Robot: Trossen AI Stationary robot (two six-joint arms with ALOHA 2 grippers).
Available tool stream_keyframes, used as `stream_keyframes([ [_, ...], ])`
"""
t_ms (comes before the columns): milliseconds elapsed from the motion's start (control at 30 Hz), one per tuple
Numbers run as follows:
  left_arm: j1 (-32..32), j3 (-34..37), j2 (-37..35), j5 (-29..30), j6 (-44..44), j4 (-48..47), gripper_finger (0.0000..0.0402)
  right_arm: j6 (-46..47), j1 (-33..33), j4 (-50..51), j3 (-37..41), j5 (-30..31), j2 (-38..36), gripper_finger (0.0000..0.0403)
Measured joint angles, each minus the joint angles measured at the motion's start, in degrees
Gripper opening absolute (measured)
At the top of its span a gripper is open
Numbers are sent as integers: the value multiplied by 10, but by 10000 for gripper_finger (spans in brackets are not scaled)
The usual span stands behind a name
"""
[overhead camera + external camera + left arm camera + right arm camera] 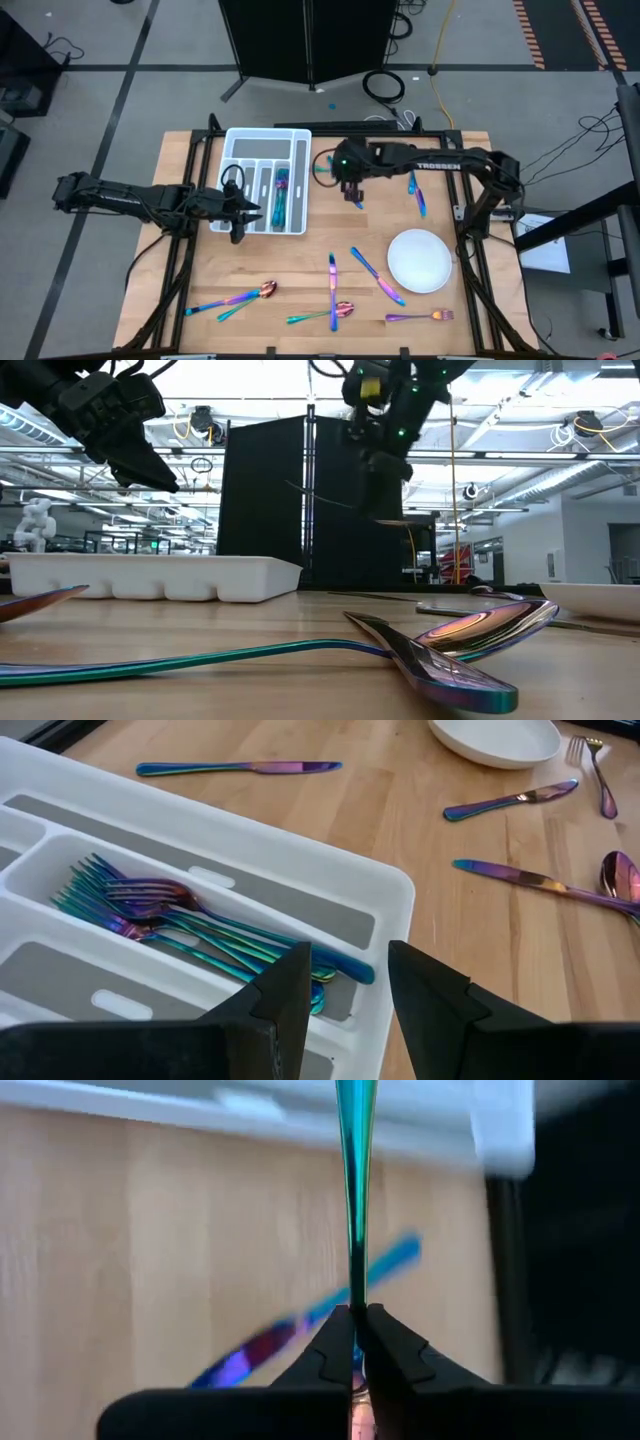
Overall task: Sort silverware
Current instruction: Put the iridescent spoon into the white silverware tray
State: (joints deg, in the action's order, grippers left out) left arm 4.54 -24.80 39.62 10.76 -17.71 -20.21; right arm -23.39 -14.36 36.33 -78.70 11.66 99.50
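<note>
My right gripper is above the table just right of the white divided tray, shut on a slim teal piece of silverware. Its teal end points toward the tray. My left gripper is open and empty over the tray's near side. Several rainbow forks lie in one tray compartment. Loose silverware lies on the table: one piece under my right gripper, one piece farther right, and several along the near edge. My right gripper pinches the slim piece between its two fingertips. The piece shows edge on and runs out past the fingers toward the tray. In the low view it hangs clear of the table, near level.
A round white plate sits at the near right. A spoon and knife lie near left, a spoon and knives near middle, and a fork below the plate. A black cabinet stands beyond the table's far edge.
</note>
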Motion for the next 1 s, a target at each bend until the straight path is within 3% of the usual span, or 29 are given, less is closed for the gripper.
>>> stream_keyframes([
  [233,7,0,0,-36,-18,1,136,-374,31,-180,0,-35,40,0],
  [333,23,0,0,-48,-30,1,136,-464,34,-267,0,-68,63,0],
  [467,45,0,0,-47,-35,1,136,-512,31,-347,-24,-139,105,0],
  [600,62,0,0,-45,-44,2,136,-544,27,-340,-97,-178,171,0],
  [767,80,0,-2,-45,-44,-3,136,-623,18,-260,-229,-180,269,0],
  [1000,98,0,-51,-44,-90,-94,136,-714,17,-168,-394,-179,380,0],
])
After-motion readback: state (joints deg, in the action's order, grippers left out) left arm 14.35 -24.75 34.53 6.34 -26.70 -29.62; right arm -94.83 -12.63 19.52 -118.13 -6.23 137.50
